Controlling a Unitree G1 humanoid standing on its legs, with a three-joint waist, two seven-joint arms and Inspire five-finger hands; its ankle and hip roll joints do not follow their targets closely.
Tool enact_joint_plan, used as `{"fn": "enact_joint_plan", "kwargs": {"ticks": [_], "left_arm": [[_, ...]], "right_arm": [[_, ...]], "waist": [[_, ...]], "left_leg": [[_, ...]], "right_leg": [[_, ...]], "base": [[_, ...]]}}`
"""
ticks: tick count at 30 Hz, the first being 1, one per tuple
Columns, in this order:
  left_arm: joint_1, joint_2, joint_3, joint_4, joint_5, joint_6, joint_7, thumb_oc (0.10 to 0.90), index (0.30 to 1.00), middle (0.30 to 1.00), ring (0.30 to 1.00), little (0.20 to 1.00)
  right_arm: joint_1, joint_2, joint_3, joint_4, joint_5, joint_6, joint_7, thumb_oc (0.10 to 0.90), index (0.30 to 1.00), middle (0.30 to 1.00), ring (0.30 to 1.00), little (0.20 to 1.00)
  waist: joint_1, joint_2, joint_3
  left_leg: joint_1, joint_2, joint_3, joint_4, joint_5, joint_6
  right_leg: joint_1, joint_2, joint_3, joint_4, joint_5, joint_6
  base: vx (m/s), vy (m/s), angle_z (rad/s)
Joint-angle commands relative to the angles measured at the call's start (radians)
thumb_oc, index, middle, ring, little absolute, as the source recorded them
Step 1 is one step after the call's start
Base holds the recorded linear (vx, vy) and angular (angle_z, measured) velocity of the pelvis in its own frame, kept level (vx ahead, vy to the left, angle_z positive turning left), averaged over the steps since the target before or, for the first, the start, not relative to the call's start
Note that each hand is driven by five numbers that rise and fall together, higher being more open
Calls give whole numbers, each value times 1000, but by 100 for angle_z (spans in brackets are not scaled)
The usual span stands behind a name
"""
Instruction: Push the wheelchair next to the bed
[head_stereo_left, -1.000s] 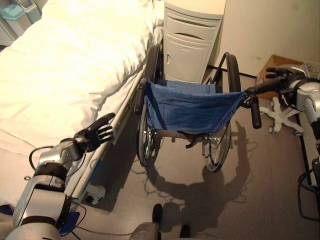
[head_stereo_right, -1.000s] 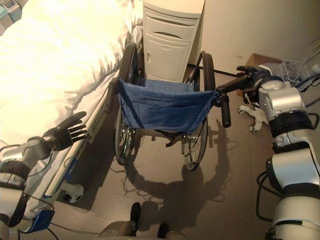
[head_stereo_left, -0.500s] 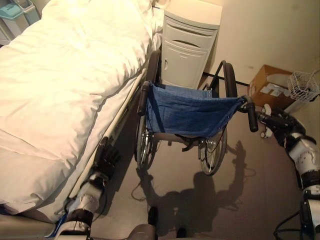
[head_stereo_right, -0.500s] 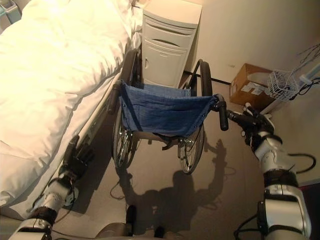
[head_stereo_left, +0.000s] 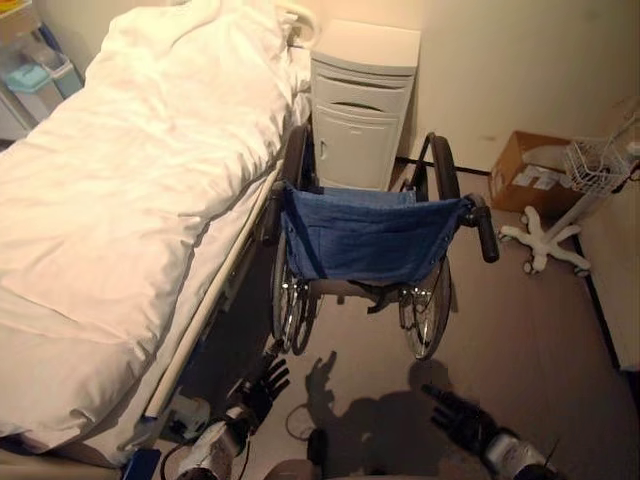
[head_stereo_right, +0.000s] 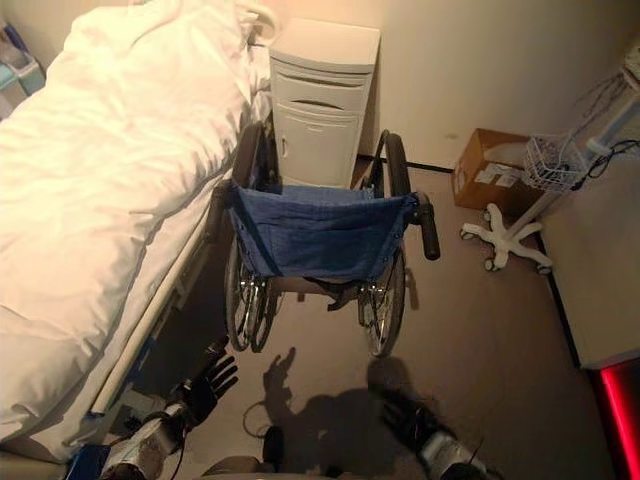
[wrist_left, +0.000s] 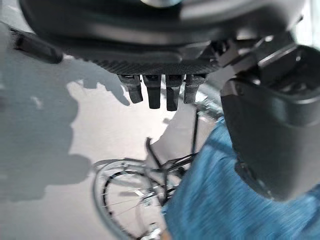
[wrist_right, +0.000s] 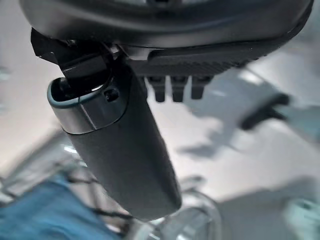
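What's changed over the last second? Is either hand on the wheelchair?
The right hand has moved away from the wheelchair's right push handle and dropped low, open. The left hand has also dropped from beside the bed, open. The view has pulled back, so the camera moved. The wheelchair stays alongside the bed, facing the cabinet.

We saw the wheelchair (head_stereo_left: 370, 245), blue sling back and dark push handles, standing upright well ahead of both open hands, left hand (head_stereo_left: 262, 385) and right hand (head_stereo_left: 458, 417), its side against the white-covered bed (head_stereo_left: 120, 200).
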Motion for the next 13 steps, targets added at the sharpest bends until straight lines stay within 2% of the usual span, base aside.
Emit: {"fn": "enact_joint_plan", "kwargs": {"ticks": [1, 3, 6, 13], "left_arm": [[-39, -36, -57, 8, 94, -78, -36, 800, 900, 900, 900, 900], [-33, -54, -86, 20, 160, -96, -29, 800, 900, 900, 900, 900], [-27, -67, -149, 30, 263, -126, -7, 800, 900, 900, 900, 900], [-27, -76, -281, -10, 426, -161, 58, 800, 900, 900, 900, 900]], "right_arm": [[-69, -12, 24, 10, -52, -96, 97, 800, 900, 900, 900, 900], [-58, 16, 64, 13, -105, -135, 108, 800, 900, 900, 900, 900], [-37, 54, 130, -19, -101, -182, 113, 800, 900, 900, 900, 900], [-2, 89, 234, -99, -160, -229, 99, 800, 900, 900, 900, 900]], "waist": [[31, 17, -57], [29, 22, -57], [20, 33, -55], [-9, 66, -42]], "left_leg": [[81, 27, 1, 14, -98, -39], [78, 26, -2, 13, -95, -38], [75, 24, -2, 11, -91, -38], [64, 20, 11, 11, -84, -38]], "right_leg": [[-142, -46, 13, 127, 97, 33], [-145, -45, 14, 126, 97, 32], [-147, -43, 13, 125, 94, 29], [-160, -41, 19, 129, 87, 26]], "base": [[-4, 16, 12], [-16, 12, 11], [-32, 24, 4], [-57, 52, 6]]}}
